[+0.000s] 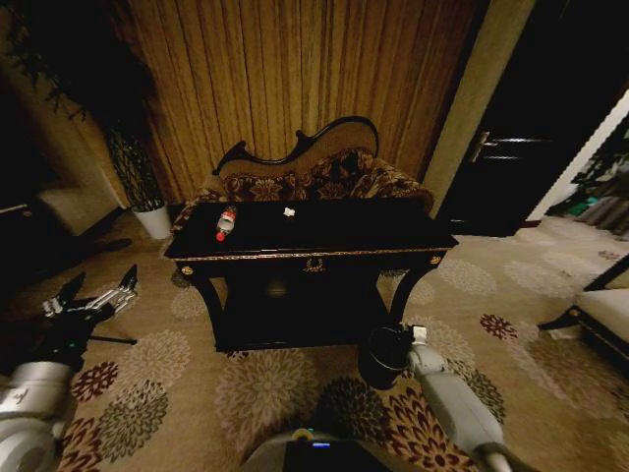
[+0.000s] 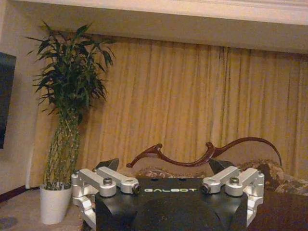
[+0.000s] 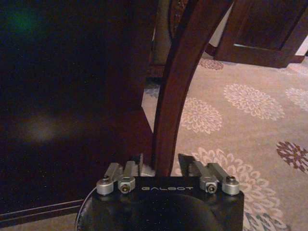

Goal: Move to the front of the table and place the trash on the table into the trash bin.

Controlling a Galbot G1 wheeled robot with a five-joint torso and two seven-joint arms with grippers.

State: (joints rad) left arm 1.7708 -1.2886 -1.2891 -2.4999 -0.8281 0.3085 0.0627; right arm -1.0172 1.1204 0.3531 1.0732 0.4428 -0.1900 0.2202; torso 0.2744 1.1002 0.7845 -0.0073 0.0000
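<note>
Carpeted room, table [image 1: 393, 239] ahead; bottle [image 1: 226, 222], scrap [image 1: 289, 211] on top. We're in release. L gripper [image 1: 98, 292] spread, R gripper [image 1: 397, 346] spread by bin [image 1: 378, 362]. Next: reach bottle.

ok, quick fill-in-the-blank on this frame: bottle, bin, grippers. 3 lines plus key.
1. The bottle lies on the table's ____ end.
2. The trash bin stands on the carpet by the ____ gripper.
3. The left gripper hangs over the carpet with fingers ____.

Missing: left; right; open
</note>
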